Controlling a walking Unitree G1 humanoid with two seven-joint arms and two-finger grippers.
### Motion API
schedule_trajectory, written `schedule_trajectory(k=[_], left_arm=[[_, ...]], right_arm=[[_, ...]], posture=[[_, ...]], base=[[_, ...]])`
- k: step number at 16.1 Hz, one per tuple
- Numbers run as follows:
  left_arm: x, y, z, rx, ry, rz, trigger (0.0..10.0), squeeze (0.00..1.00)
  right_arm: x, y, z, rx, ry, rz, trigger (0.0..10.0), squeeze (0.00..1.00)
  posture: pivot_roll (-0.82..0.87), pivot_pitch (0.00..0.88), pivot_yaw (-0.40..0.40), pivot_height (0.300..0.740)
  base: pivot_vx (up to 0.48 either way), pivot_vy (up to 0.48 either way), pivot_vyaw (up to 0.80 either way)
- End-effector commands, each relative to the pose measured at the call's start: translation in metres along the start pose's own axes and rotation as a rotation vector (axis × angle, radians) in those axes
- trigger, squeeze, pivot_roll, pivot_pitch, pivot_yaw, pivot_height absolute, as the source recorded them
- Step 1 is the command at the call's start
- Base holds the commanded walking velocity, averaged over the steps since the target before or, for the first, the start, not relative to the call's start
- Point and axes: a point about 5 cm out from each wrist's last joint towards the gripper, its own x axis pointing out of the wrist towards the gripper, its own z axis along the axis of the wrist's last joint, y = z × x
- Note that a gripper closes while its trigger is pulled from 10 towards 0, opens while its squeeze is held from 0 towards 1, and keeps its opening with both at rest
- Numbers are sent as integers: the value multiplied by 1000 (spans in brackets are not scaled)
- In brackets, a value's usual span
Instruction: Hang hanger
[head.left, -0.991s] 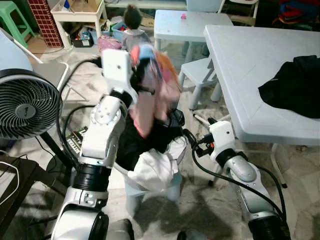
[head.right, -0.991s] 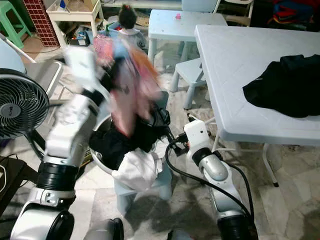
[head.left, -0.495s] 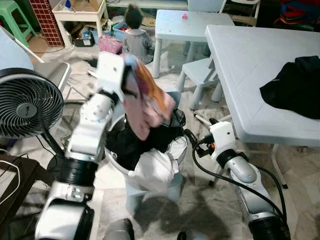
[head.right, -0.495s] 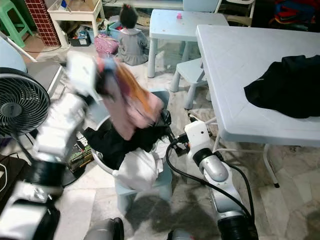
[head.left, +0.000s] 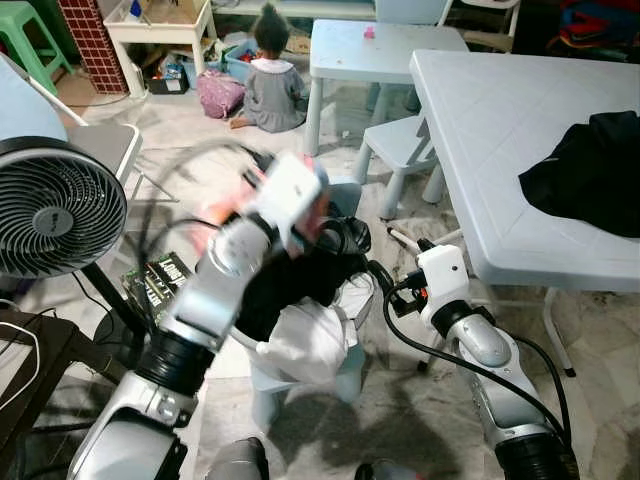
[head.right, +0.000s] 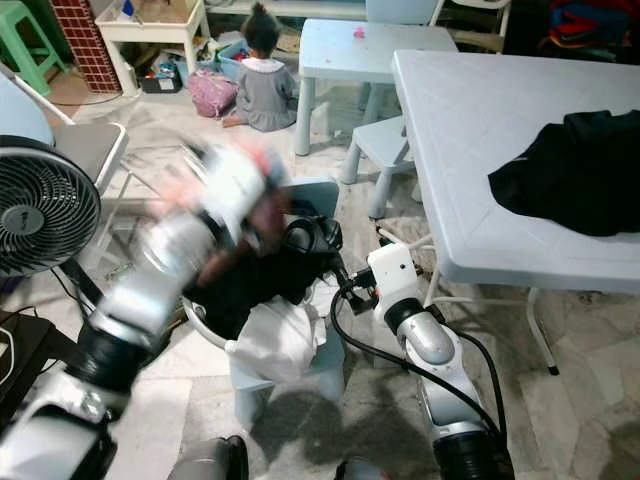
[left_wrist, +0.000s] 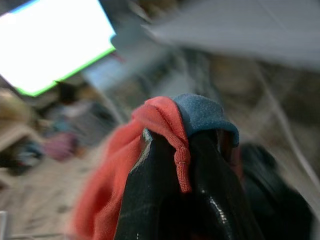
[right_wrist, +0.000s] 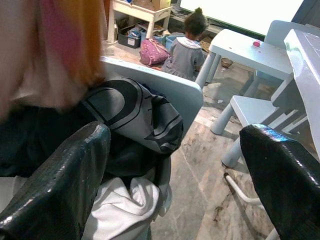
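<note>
My left gripper (left_wrist: 182, 137) is shut on a bunched pink-red and blue garment (left_wrist: 160, 117). In the eye views the left arm (head.left: 225, 270) is blurred, low over a white laundry basket (head.left: 245, 345) with the garment's pink (head.left: 312, 205) showing at the wrist. The basket holds black clothes (head.left: 290, 285) and a white garment (head.left: 310, 340). My right gripper (right_wrist: 175, 145) is open beside the basket's right side, its fingers (right_wrist: 75, 165) wide apart, nothing between them. No hanger can be made out.
A standing fan (head.left: 50, 205) is at the left. A white table (head.left: 490, 110) with a black garment (head.left: 590, 170) is at the right. A small chair (head.left: 400, 145), a low table (head.left: 380, 40) and a seated child (head.left: 272, 75) are beyond the basket.
My left arm has swung down from a raised position to just above the basket, carrying the pink garment with it. The right arm has stayed put.
</note>
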Motion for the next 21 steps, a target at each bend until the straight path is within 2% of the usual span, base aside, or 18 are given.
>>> schedule_trajectory(k=[1,2,3,4,5,7,8,9,10,11,13,14,17,18,19,20,21], left_arm=[[0,-29,-23,49,106,-186,314,0],[-5,-50,-45,82,200,-307,1020,0],[-8,-59,-53,97,233,-379,7922,0],[-10,-64,-57,87,249,-411,10000,1000],[-8,-63,-57,62,244,-387,10000,1000],[-3,-59,-52,109,200,-356,10000,1000],[0,-57,-41,71,126,-323,10000,1000],[0,-57,-30,95,42,-332,10000,1000],[-3,-61,-22,169,-42,-365,10000,1000],[-8,-65,-19,216,-87,-409,10000,1000],[-12,-66,-17,223,-116,-453,10000,1000],[-12,-62,-15,192,-119,-421,10000,1000],[-9,-30,-15,74,-110,-109,10000,1000],[-11,-23,-17,31,-105,-51,10000,1000],[-20,-7,-31,-72,-48,99,10000,1000],[-32,7,-55,-208,44,237,10000,1000],[-41,13,-76,-344,130,331,10000,1000]], right_arm=[[-2,-4,0,-10,-2,-20,10000,0],[-2,-4,0,-11,-1,-21,10000,0],[-2,-4,0,-13,0,-21,10000,0],[-3,-5,0,-14,1,-22,10000,0],[-4,-5,0,-16,2,-22,10000,0],[-5,-5,-1,-17,6,-22,10000,0],[-5,-5,1,-21,4,-21,10000,0],[-3,-4,2,-22,1,-20,10000,0],[-2,-4,2,-23,0,-20,10000,0],[-1,-3,2,-25,-2,-21,10000,0],[0,-2,2,-28,-4,-22,10000,0],[0,-2,3,-29,-4,-23,10000,0],[-1,-2,3,-31,-5,-28,10000,0],[-2,-3,3,-32,-5,-29,10000,0],[-2,-4,2,-32,-3,-33,10000,0],[-2,-4,1,-32,-1,-33,10000,0],[-2,-3,2,-31,-3,-28,10000,0]], posture=[[-11,61,5,740],[-11,61,5,740],[-11,61,5,740],[-20,66,5,740],[-20,66,4,740],[-20,67,3,740],[-19,68,1,740],[-19,68,1,740],[-19,68,1,740],[-8,67,-1,740],[-7,66,-1,740],[-8,65,2,740],[-9,63,3,740],[-9,63,3,740],[-9,63,3,740],[-2,65,2,740],[0,65,-1,740]], base=[[0,0,0],[0,0,0],[0,0,0],[0,0,0],[0,0,0],[0,0,0],[0,0,0],[0,0,0],[0,0,0],[0,0,0],[0,0,0],[0,0,0],[0,0,0],[0,0,0],[0,0,0],[0,0,0],[0,0,0]])
